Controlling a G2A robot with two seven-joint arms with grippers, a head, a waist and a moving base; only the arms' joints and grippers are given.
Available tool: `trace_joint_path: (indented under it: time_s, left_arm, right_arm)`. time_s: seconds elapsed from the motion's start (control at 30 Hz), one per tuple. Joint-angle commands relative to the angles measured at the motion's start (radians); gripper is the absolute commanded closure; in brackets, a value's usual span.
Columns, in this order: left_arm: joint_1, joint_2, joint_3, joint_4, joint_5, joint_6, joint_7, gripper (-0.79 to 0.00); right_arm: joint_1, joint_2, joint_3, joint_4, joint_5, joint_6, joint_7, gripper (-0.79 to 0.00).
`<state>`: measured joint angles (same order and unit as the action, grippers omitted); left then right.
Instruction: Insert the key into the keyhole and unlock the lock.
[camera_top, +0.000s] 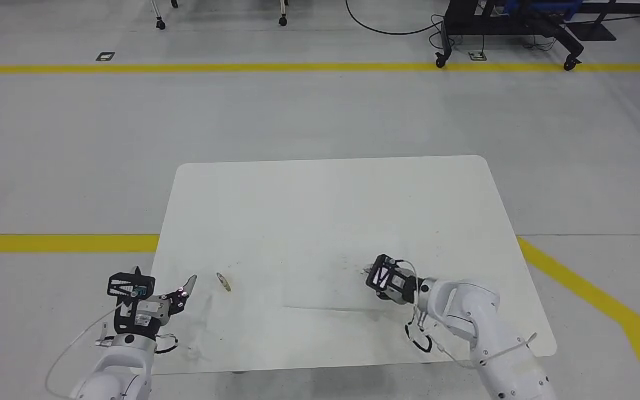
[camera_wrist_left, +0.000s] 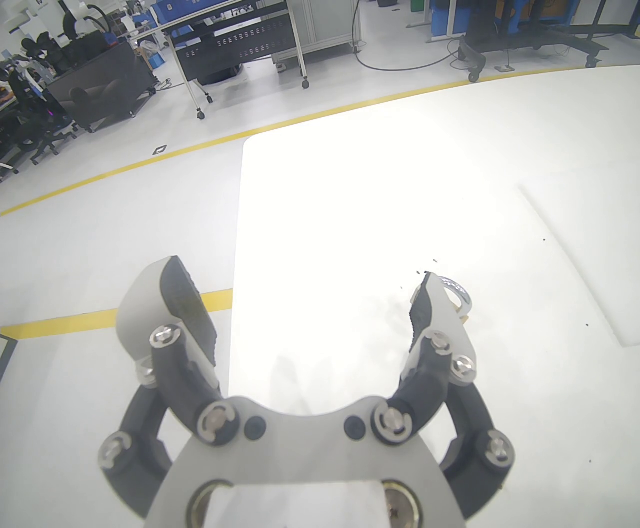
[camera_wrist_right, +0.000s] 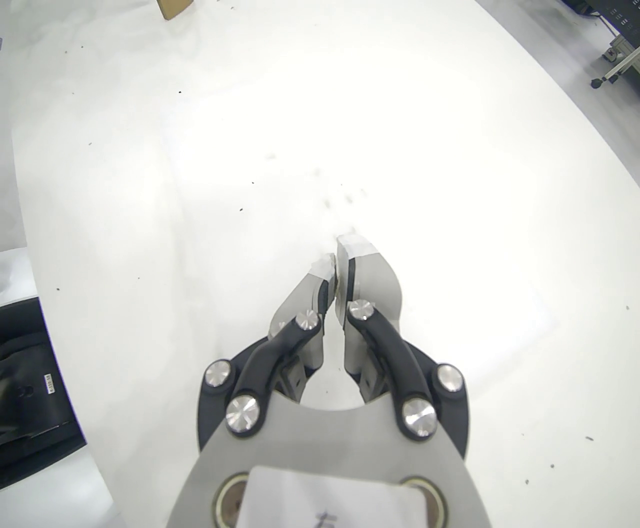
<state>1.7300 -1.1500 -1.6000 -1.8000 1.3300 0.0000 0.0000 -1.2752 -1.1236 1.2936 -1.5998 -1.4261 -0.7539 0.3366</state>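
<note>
A small metal piece (camera_top: 224, 281) lies on the white table (camera_top: 330, 210) near its front left. In the left wrist view it shows as a silver ring with a brass bit (camera_wrist_left: 459, 296), half hidden behind one fingertip; lock or key, I cannot tell. My left gripper (camera_top: 172, 296) (camera_wrist_left: 300, 280) hangs open at the table's front-left edge, just left of that piece, with nothing between its fingers. My right gripper (camera_top: 385, 276) (camera_wrist_right: 336, 260) is shut, tips a little above the table at centre front. I make out nothing between its pads.
A thin white sheet (camera_wrist_left: 575, 260) lies flat on the table between the two arms. A tan object (camera_wrist_right: 172, 7) shows at the edge of the right wrist view. Yellow floor tape (camera_top: 80, 243) and wheeled racks (camera_wrist_left: 240, 45) surround the table.
</note>
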Motion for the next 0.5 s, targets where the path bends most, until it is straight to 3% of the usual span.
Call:
trace_joint_path:
  time_s: [0.0, 0.47]
  left_arm:
    - [0.000, 0.000, 0.000, 0.000, 0.000, 0.000, 0.000, -0.785]
    - [-0.001, 0.000, -0.002, -0.001, -0.003, 0.003, 0.003, -0.785]
  right_arm:
    - [-0.007, 0.002, 0.004, 0.005, 0.006, 0.010, 0.012, 0.000]
    - [-0.015, 0.003, 0.006, -0.016, -0.004, 0.051, 0.052, 0.000]
